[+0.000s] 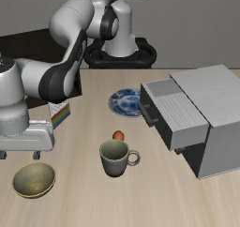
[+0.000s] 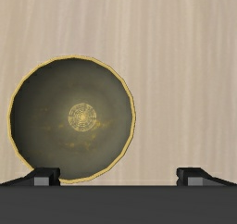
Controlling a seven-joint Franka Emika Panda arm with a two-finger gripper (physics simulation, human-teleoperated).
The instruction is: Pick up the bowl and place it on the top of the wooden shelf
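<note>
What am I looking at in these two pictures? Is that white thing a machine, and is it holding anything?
The white jointed thing is a robot arm, drawn by a computer simulation. One picture looks at it from the front and above. The other comes from a camera on its end effector, the two-fingered part that grasps. On the light wooden table are an olive bowl, a grey-green mug with a small reddish object beside it, a blue patterned plate, a small box with coloured stripes, and a grey cabinet on the exterior view's right. The end effector hangs above the bowl with its fingers apart. It holds nothing.
</note>
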